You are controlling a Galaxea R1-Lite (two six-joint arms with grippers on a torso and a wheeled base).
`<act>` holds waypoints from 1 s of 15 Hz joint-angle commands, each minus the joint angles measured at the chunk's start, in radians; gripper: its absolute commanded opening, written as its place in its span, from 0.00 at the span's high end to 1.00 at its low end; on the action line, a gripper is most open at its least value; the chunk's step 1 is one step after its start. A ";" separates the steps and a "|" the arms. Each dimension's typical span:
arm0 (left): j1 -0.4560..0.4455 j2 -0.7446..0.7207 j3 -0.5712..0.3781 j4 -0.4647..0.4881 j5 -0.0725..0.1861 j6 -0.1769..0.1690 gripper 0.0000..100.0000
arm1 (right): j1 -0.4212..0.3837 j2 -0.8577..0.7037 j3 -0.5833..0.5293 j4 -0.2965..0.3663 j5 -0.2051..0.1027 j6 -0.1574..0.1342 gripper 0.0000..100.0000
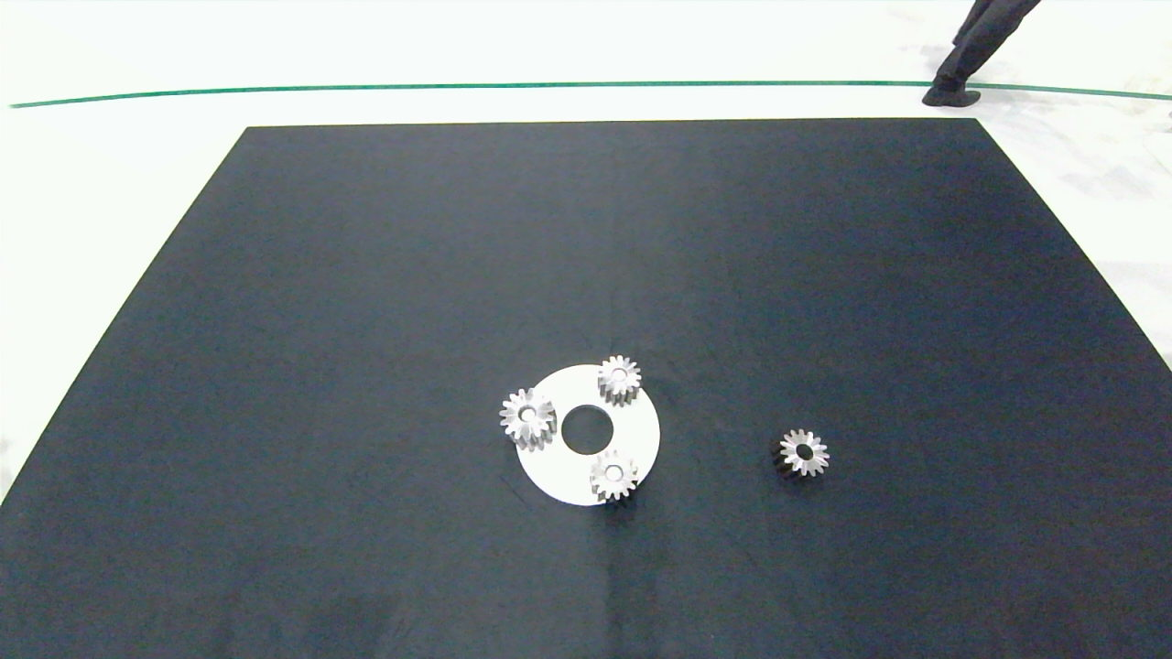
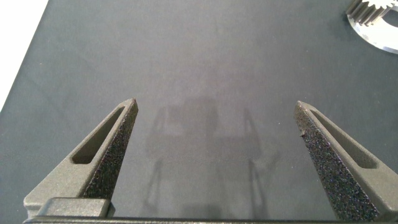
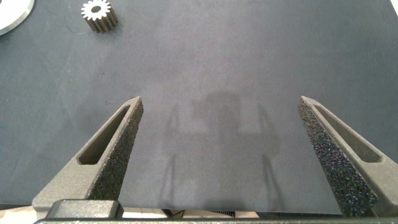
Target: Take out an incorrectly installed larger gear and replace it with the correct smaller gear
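Three toothed silver metal gears are seen on a flat white ring-shaped disc (image 1: 632,439); the widest, the larger gear (image 1: 528,417), sits at its left edge. Lying apart to the right on the matte black worktop (image 1: 366,320) is the smaller gear (image 1: 804,453). Both the left pincer (image 2: 216,111) and the right pincer (image 3: 219,107) are held wide over bare worktop.

I see a matte black mat (image 1: 366,320) on a white floor (image 1: 110,183) crossed by a thin green line (image 1: 458,87) near the frame's top. Silver gears (image 1: 528,417) sit on a white disc (image 1: 641,430); another silver gear (image 1: 804,453) lies lower right.
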 commanded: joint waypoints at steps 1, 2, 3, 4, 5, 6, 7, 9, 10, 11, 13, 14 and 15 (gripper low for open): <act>0.000 0.001 0.000 0.000 0.000 0.000 0.00 | -0.001 0.000 0.000 0.000 0.000 -0.005 0.00; 0.000 0.001 0.000 0.000 0.000 0.000 0.00 | -0.001 0.000 0.000 0.000 0.000 -0.005 0.00; 0.000 0.001 0.000 0.000 0.000 0.000 0.00 | -0.001 0.000 0.000 0.000 0.000 -0.005 0.00; 0.000 0.001 0.000 0.000 0.000 0.000 0.00 | -0.001 0.000 0.000 0.000 0.000 -0.003 0.00; 0.000 0.001 0.000 0.000 0.000 0.000 0.00 | 0.000 0.000 0.000 0.000 0.000 -0.003 0.00; 0.000 0.001 0.000 0.000 0.000 0.000 0.00 | 0.000 0.000 0.000 0.000 0.000 -0.005 0.00; 0.000 0.001 0.000 0.000 0.000 0.000 0.00 | 0.000 0.000 0.000 0.002 0.000 -0.005 0.00; -0.003 0.001 0.000 -0.002 -0.002 0.004 0.00 | 0.000 0.000 0.000 0.003 0.002 -0.007 0.00; -0.001 0.001 0.000 -0.002 -0.002 0.012 0.00 | -0.001 0.000 0.000 0.005 0.002 -0.005 0.00; -0.001 0.001 0.000 -0.002 -0.002 0.012 0.00 | -0.001 0.000 0.000 0.005 0.000 -0.005 0.00; -0.001 0.001 -0.018 0.001 0.027 0.024 0.00 | -0.001 0.000 -0.006 0.011 -0.012 -0.008 0.00; -0.003 0.020 -0.052 0.015 0.032 0.055 0.00 | -0.003 0.009 -0.020 0.023 -0.013 -0.022 0.00; -0.006 0.064 -0.112 0.053 0.032 0.083 0.00 | -0.007 0.017 -0.050 0.052 -0.013 -0.051 0.00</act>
